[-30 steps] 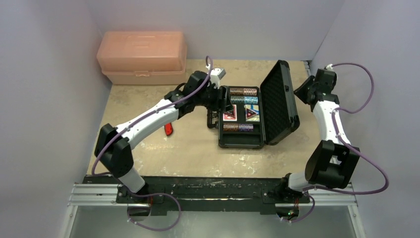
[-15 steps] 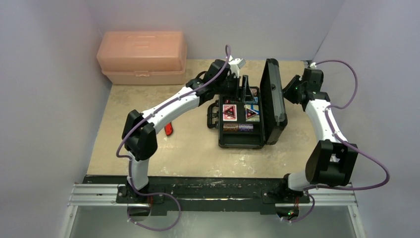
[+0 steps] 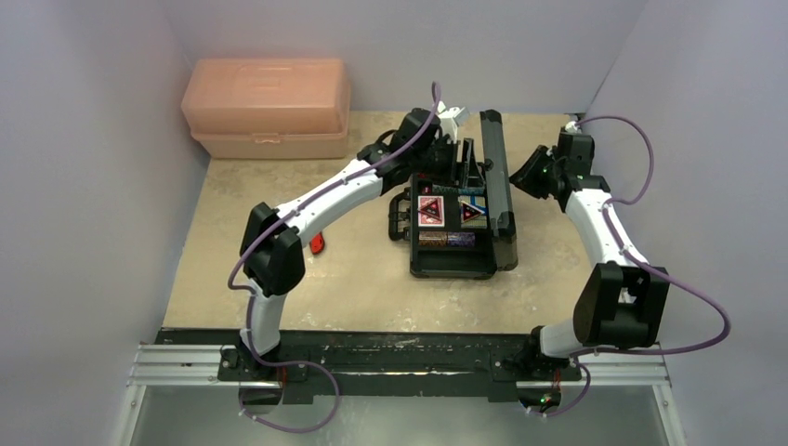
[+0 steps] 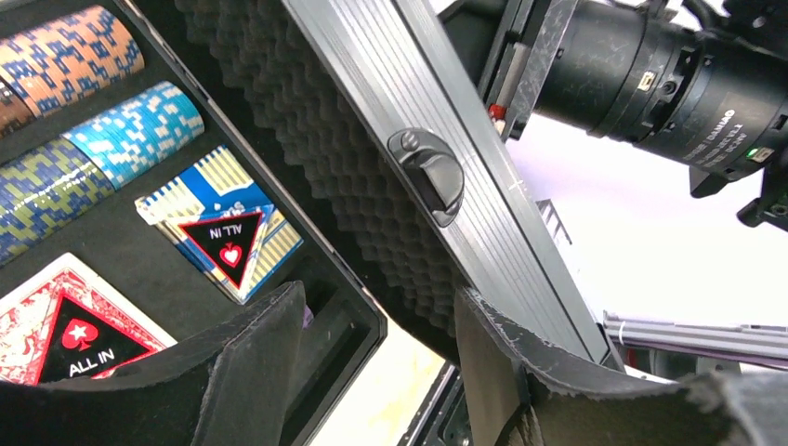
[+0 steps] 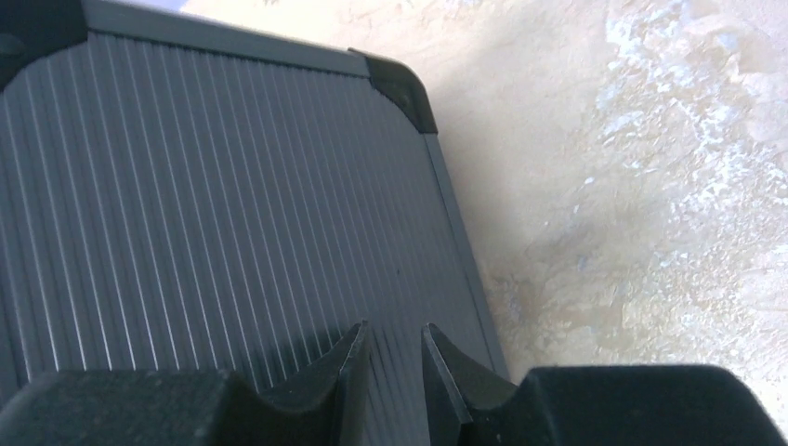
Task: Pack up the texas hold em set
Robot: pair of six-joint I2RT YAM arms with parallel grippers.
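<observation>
Centrally on the table [image 3: 353, 288], black case [image 3: 452, 267] open, chips [image 4: 130, 125] and card decks [image 4: 186, 195] inside, lid [image 3: 495, 177] standing upright, left gripper [image 4: 376, 307] part open at its inner side, right gripper [image 5: 395, 339] narrowed, empty, against its ribbed back, peach box [image 3: 267, 107] far-left corner, red knife [image 3: 317, 243] left of case.

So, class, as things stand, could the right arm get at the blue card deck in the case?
Probably not. The lid stands almost upright between the right gripper, which is at its ribbed outer face, and the blue card deck. It would have to go over the lid.
</observation>
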